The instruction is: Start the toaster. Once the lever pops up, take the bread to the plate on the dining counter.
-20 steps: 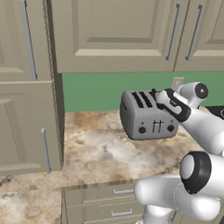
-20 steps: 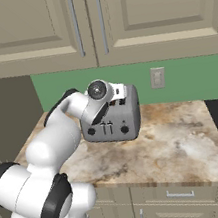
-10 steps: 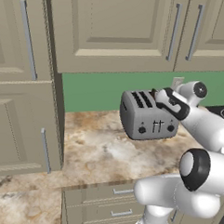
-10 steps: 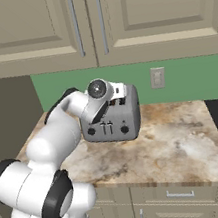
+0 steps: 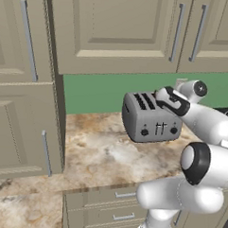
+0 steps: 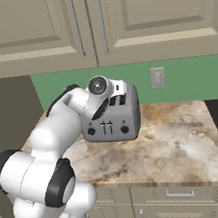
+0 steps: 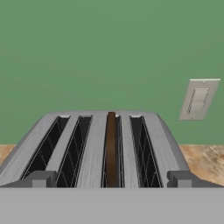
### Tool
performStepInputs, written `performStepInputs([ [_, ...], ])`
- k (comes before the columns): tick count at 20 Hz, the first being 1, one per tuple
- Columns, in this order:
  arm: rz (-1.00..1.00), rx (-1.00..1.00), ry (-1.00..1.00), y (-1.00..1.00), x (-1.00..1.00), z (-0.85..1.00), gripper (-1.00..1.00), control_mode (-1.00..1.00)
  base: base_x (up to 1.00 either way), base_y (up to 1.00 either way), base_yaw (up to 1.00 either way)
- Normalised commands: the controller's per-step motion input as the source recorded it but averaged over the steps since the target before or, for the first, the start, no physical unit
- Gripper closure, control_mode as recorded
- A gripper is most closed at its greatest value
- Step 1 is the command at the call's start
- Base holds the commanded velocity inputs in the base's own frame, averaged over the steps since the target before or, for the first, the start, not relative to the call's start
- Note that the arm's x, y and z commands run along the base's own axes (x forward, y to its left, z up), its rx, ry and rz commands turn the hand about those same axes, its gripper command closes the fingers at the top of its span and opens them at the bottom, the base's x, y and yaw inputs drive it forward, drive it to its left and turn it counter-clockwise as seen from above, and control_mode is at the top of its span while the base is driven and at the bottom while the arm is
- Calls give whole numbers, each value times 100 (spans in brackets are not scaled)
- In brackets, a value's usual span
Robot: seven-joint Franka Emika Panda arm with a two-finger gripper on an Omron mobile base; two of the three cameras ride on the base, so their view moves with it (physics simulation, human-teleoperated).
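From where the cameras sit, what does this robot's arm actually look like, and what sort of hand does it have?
The arm is made of smooth, rounded, glossy white segments, joined by dark, nearly black bands at the joints. A round grey cap sits on the wrist. No loose cables or markings show. Its hand is a simple two-finger gripper whose small, square, dark grey fingertips show in the hand view.

Open air lies above the toaster (image 7: 105, 144), the bread (image 7: 111, 148) standing in its third slot, while upper cabinets (image 5: 139, 32) and green wall (image 7: 109, 48) hem the tabletop (image 5: 104, 153).
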Motion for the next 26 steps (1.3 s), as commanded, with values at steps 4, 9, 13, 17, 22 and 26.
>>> performStepInputs([
  [4,0,0,0,0,17,-1,-100,-100,0,0,0],
  [9,0,0,0,3,5,-7,-100,-100,0,0,0],
  [13,0,0,0,0,1,-8,-100,-100,0,0,0],
  [17,0,0,0,0,0,-15,-100,-100,0,0,0],
  [22,0,0,0,0,0,-14,-100,-100,0,0,0],
  [26,0,0,0,0,0,-8,-100,-100,0,0,0],
])
